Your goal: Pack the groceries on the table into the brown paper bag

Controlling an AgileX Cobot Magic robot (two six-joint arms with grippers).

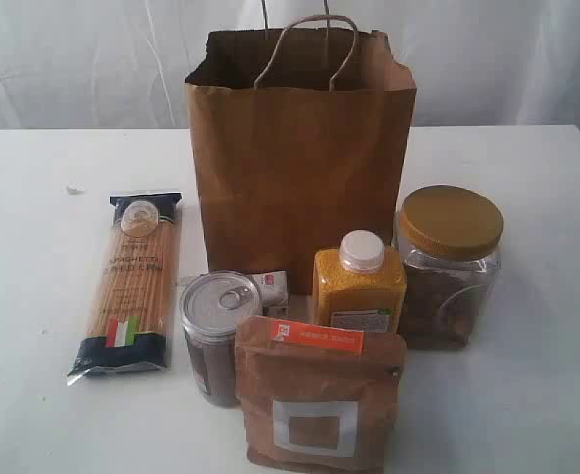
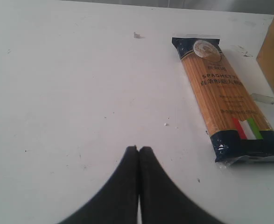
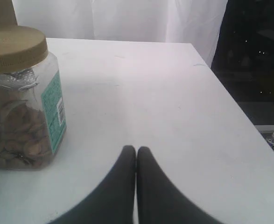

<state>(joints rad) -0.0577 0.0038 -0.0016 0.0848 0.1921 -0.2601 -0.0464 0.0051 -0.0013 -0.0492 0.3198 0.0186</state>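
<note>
Brown bag (image 1: 299,168) is standing upright — we are holding the left gripper (image 2: 138,149) pressed together near the spaghetti (image 2: 225,100), the right gripper (image 3: 136,149) likewise beside the jar (image 3: 20,93).

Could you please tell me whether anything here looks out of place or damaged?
Nothing is spilled or tipped. The rim of the brown paper bag is creased and uneven, and a tiny scrap lies on the table left of the spaghetti packet.
</note>
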